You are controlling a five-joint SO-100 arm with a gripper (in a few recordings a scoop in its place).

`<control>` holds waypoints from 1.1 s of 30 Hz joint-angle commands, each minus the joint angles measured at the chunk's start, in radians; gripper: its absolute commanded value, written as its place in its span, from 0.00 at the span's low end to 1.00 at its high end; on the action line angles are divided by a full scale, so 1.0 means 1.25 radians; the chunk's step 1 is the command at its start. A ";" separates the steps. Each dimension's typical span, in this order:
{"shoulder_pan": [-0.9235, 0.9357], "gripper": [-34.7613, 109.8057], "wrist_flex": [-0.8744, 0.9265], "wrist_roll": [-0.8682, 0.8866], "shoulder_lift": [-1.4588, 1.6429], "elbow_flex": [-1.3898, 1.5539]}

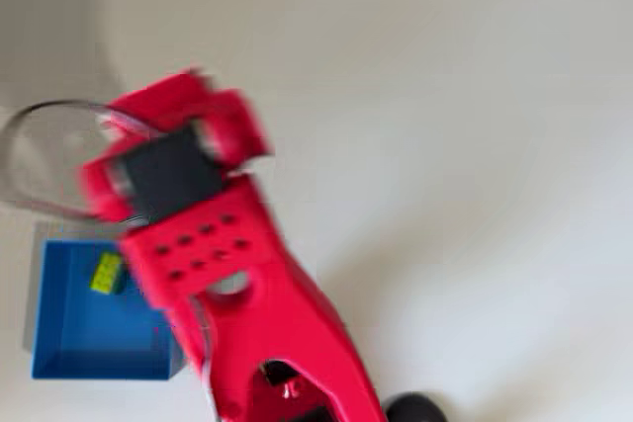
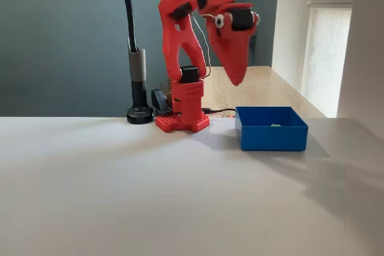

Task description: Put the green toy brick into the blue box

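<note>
Across the pale tabletop my red arm is the biggest thing, rising from its base and folded high above the surface. Next in size is the blue box, which in the fixed view sits on the tabletop just beside my base, to its right. Inside it lies the green toy brick, resting on the blue floor close to the box's top wall in the overhead view.

My end effector hangs in the air, pointing down, well above the box and a little to its left in the fixed view. Its fingers look pressed together into one tapered point with nothing between them, though the overhead view is too blurred to confirm this.

I judge the placing step done: the brick is in the box and I am clear of it. What remains, as I read it, is only to fold back toward rest without dipping low enough to knock the box's wall.

The overhead view gives me the brick's studs and its spot on the box floor. The fixed view gives only a small green speck over the rim, but it shows my height above the box, which the overhead view cannot.
</note>
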 commanded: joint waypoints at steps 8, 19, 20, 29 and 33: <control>0.174 0.24 -0.198 -0.067 0.310 0.353; 0.185 0.24 -0.212 -0.082 0.663 0.745; 0.187 0.24 -0.214 -0.082 0.688 0.782; 0.196 0.24 -0.221 -0.083 0.859 0.993; 0.196 0.24 -0.233 -0.088 0.904 1.048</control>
